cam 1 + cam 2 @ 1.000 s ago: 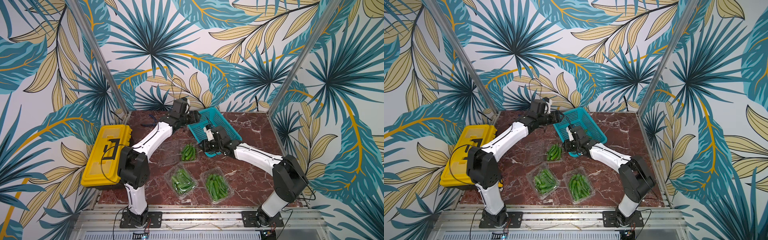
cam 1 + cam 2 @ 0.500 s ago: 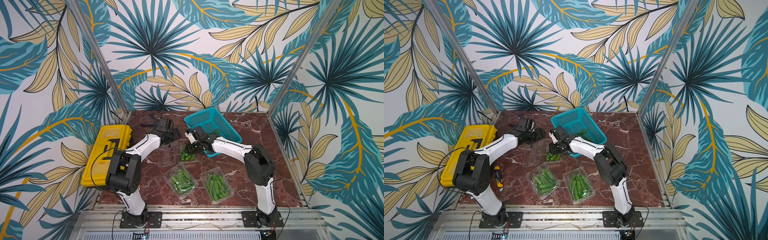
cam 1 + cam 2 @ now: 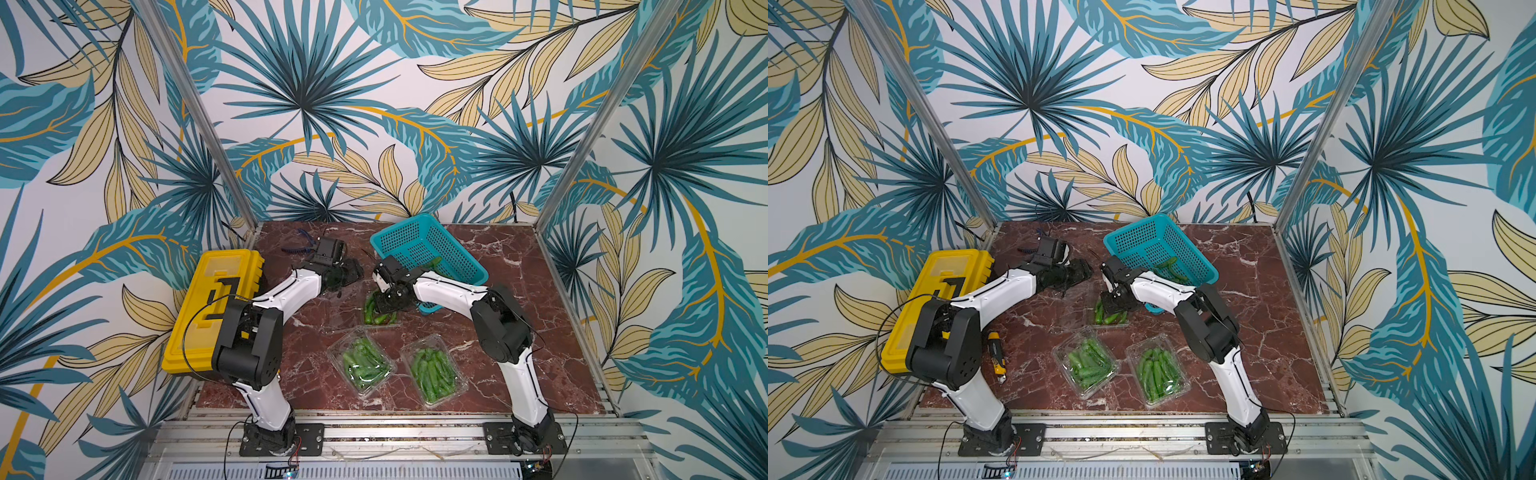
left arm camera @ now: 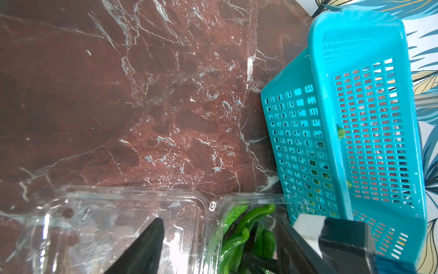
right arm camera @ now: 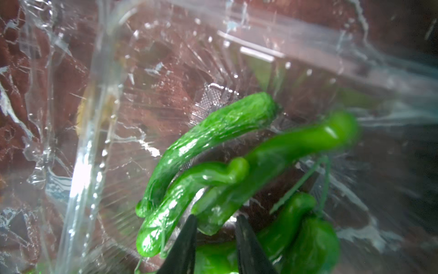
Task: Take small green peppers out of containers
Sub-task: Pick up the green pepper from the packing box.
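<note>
Small green peppers (image 3: 434, 376) fill two shut containers (image 3: 337, 358) lying side by side near the front of the tabletop (image 3: 519, 291). A few more lie in a third container (image 4: 260, 200) farther back, just beside the teal basket (image 3: 428, 249), with its lid (image 4: 106, 218) lying open on the left arm's side. The right pincer (image 5: 216, 217) reaches down into this open tray. Its jaws are narrowly parted with the end of one pepper (image 5: 272, 161) between the tips, but whether they pinch it cannot be told. The left pincer (image 3: 351, 272) hangs over the opened lid, jaws spread wide and holding nothing; one finger (image 4: 147, 246) shows above the clear plastic. Some green shows inside the basket too. A yellow toolbox (image 3: 216, 307) sits at the tabletop's left edge.
</note>
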Controlling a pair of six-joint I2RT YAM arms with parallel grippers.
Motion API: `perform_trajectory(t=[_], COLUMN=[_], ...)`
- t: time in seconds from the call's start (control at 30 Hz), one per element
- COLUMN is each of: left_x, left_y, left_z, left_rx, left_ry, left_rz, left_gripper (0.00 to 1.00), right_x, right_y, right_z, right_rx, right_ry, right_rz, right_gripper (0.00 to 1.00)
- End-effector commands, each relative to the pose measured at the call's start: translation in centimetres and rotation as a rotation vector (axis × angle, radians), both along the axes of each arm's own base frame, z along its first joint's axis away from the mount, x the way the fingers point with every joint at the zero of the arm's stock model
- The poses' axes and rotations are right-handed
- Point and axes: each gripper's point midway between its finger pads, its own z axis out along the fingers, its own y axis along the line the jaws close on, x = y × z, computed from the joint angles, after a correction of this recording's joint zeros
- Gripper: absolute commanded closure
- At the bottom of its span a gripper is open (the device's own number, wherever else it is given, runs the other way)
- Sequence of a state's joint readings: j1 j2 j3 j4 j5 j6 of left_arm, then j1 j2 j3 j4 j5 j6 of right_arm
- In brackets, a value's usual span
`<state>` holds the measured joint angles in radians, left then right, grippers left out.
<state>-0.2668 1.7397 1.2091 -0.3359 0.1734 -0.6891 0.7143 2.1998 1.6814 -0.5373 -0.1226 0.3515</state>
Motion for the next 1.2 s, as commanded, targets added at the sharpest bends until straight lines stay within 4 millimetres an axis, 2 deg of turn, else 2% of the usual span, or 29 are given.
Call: perform_trajectory(t=[0.0, 0.23, 0.43, 0.6, 0.8, 1.03, 1.17], left_x=[-0.6, -0.9, -0.8, -0.7, -0.6, -0.5, -0.6], left_y=[-0.5, -1.7, -2.0, -2.1, -2.6, -2.7, -2.3], left_z=[-1.5, -2.0, -2.0, -2.0, -2.0, -1.1, -0.4], left_rx=[-0.003, -0.006, -0.003, -0.007, -0.016, 0.020, 0.067], left_ry=[0.031, 0.046, 0.044, 0.045, 0.049, 0.005, -0.016], left_rz=[-0.013, -0.037, -0.042, -0.043, -0.050, -0.107, -0.135], left_gripper=[0.25, 0.25, 0.25, 0.25, 0.25, 0.17, 0.12], right_x=[-0.1, 0.1, 0.3, 0.4, 0.9, 1.0, 0.8], right_y=[-0.8, -0.6, -0.8, -0.7, -0.1, 1.1, 1.2], right_z=[-1.9, -3.2, -3.6, -2.9, 0.6, 7.8, 10.6], right_rx=[-0.067, -0.108, -0.143, -0.121, -0.019, 0.208, 0.272], right_ry=[0.024, 0.032, 0.021, -0.002, -0.104, -0.295, -0.347], right_rz=[-0.025, -0.033, -0.044, -0.043, -0.052, -0.024, -0.016], right_gripper=[0.69, 0.68, 0.69, 0.82, 0.91, 0.91, 0.91])
